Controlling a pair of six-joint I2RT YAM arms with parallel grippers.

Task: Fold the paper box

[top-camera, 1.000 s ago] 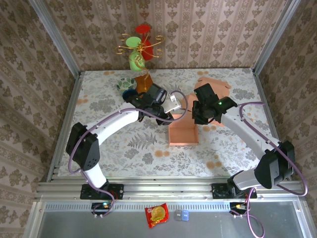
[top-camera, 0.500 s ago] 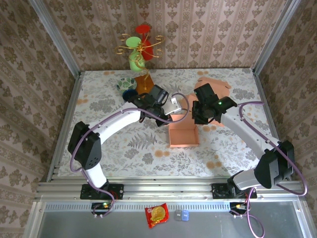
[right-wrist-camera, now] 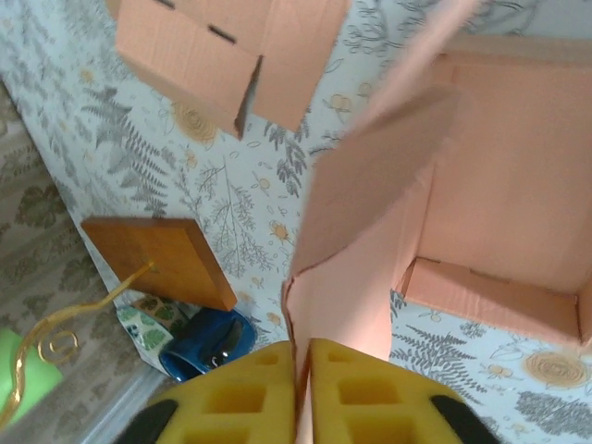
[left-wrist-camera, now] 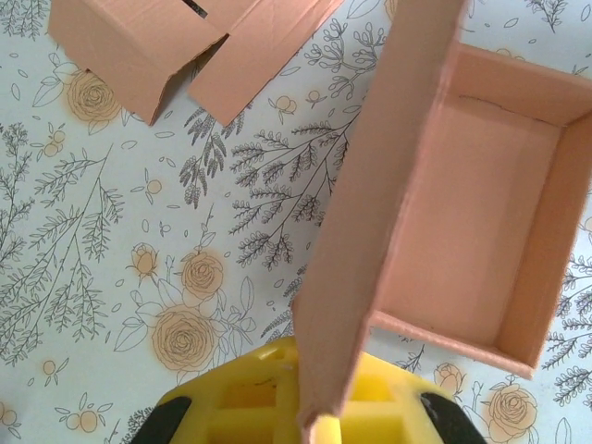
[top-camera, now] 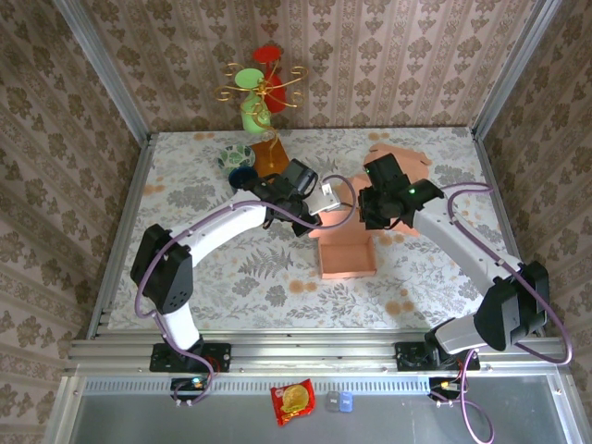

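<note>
The paper box (top-camera: 348, 257) sits open-topped just 3 o'clock of the table's (top-camera: 203, 277) middle, with a tall flap (left-wrist-camera: 370, 213) standing at its 12 o'clock edge. The left jaws are clamped shut on that flap toward 11 o'clock, and the right jaws are closed thinly on card toward 1 o'clock. To fold it well, I judge both arms should swing the flap together toward 6 o'clock, hinging on its crease, without twisting it or dragging the light box.
</note>
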